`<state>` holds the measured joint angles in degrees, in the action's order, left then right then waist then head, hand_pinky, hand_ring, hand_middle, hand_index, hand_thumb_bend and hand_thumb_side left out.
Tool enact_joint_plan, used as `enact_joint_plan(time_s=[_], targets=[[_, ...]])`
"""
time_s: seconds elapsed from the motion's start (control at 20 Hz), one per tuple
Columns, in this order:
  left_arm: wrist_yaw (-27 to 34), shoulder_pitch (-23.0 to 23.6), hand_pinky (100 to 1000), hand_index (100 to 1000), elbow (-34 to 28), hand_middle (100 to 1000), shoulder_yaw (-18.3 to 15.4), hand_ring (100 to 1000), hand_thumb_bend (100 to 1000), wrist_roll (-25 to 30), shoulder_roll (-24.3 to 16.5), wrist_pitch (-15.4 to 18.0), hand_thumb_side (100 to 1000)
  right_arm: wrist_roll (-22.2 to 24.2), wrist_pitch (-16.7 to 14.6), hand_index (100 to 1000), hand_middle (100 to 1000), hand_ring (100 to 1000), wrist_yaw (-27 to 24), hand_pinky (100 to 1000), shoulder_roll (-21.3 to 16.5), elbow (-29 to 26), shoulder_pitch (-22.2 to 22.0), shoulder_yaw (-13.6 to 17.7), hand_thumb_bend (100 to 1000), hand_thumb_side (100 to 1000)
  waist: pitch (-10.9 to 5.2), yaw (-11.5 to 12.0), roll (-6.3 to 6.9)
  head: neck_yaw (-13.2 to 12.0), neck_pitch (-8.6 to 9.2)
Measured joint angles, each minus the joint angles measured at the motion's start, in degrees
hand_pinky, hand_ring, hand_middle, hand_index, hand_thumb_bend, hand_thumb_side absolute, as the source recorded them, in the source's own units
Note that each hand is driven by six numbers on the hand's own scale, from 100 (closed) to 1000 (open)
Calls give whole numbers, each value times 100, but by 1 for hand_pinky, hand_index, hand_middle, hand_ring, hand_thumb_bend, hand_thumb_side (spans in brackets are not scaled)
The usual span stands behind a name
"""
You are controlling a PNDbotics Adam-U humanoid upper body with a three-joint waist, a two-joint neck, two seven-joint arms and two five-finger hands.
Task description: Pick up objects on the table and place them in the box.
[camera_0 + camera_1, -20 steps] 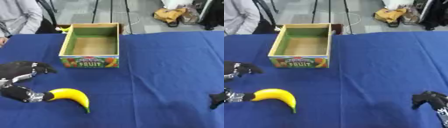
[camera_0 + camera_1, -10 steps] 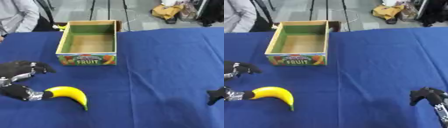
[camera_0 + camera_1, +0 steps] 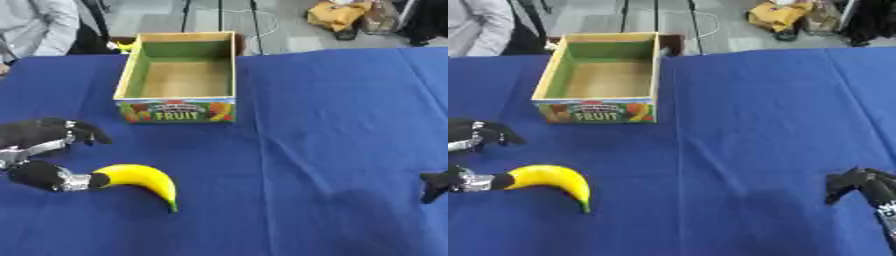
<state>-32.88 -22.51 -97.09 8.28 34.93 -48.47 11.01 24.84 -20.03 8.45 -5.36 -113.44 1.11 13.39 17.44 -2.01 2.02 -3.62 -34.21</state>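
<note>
A yellow banana [image 3: 142, 178] lies on the blue table [image 3: 332, 125] at the front left, its curved back toward the box. My left hand [image 3: 39, 135] is just left of it and open: the fingers arch above, and the thumb [image 3: 52, 177] touches the banana's left end. The fruit box [image 3: 179, 111], cardboard with green inner walls and a FRUIT label, stands behind with nothing visible inside. My right hand [image 3: 861, 184] rests at the lower right edge, open and holding nothing.
A person in a grey sleeve [image 3: 39, 25] sits at the far left edge. A small yellow thing [image 3: 127, 46] peeks out behind the box's back left corner. Beyond the table are a yellow bag [image 3: 337, 12] and stand legs on the floor.
The whole picture has shifted a little, so the camera moved. My left hand stays by the banana with the thumb at its end; the right hand stays at the lower right.
</note>
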Motion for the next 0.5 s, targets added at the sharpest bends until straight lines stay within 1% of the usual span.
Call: enact_joint_plan(time_s=[0.25,0.5], targets=[[-305,-243,589,946,104,834,141,793,520,-1,8,-165,957,7,8,636,501,480,4,768,0,0,-13,0,100,1000,0,-12,-3,-42,4],[-655,-374,596,943,252,840,284,800,524,34,135,-166,944,9,10,635,501,480,8,768,1,0,-16,-1,100,1000,0,-38,-19,-26,65]])
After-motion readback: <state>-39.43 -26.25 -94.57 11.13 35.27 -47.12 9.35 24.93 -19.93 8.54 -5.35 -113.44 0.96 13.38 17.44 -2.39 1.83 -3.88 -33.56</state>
